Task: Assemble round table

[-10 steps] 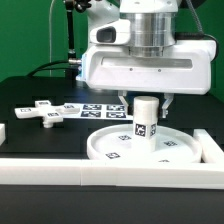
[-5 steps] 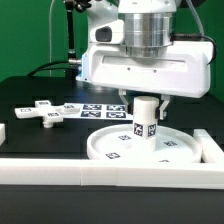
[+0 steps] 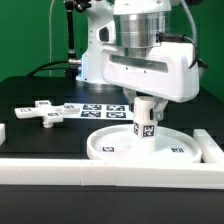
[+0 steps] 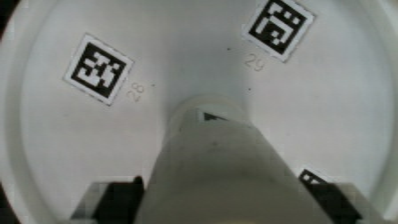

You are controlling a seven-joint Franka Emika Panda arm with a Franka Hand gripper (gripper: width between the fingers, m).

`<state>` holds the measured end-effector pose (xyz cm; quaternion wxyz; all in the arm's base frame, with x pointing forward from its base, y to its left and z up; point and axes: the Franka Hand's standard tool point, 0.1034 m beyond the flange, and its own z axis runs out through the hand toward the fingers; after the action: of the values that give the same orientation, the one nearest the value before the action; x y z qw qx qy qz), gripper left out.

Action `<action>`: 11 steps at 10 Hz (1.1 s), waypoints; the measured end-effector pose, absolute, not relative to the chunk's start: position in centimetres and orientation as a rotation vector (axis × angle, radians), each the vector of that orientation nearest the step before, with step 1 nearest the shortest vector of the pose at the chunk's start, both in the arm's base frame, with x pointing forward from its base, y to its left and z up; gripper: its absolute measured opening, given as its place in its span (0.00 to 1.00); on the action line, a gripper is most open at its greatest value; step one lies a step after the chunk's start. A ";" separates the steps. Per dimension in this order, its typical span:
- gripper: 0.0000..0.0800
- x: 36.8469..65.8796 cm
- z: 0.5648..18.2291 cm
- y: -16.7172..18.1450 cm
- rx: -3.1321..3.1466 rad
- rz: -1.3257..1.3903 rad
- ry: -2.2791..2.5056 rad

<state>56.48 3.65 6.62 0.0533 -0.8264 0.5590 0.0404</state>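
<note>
The large rimmed round disc point(image 3: 140, 147) lies flat on the black table, right of centre in the exterior view. The short cylindrical post point(image 3: 146, 121) stands upright on the disc's middle, a tag on its side. My gripper point(image 3: 145, 103) reaches down from above and is shut on the post's upper end. In the wrist view the post point(image 4: 217, 150) runs between my dark fingers point(image 4: 121, 197), over the disc's tagged face point(image 4: 160, 50). The small cross-shaped foot point(image 3: 38, 113) lies on the table at the exterior view's left, apart from the gripper.
The marker board point(image 3: 95, 109) lies flat behind the disc, between it and the foot. Long white edge rails point(image 3: 40, 162) border the table at the front, and one point(image 3: 212, 148) stands at the exterior view's right, close to the disc.
The gripper's housing has turned about its vertical axis, with the post still in its grip. The disc has turned with it, its tags have shifted. The foot has not moved.
</note>
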 end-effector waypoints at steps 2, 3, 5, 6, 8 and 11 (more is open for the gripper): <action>0.51 56.5 6.6 3.7 -2.399 0.139 1.835; 0.51 56.5 6.6 3.6 -2.381 0.142 1.854; 0.62 56.5 6.5 3.8 -2.397 0.144 1.832; 0.77 56.4 6.6 3.9 -2.424 0.144 1.798; 0.80 56.2 6.9 4.6 -2.606 0.161 1.528; 0.81 55.0 7.8 5.8 -2.766 0.163 1.146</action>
<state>55.03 5.82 7.79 0.0715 -0.9201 0.3813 0.0541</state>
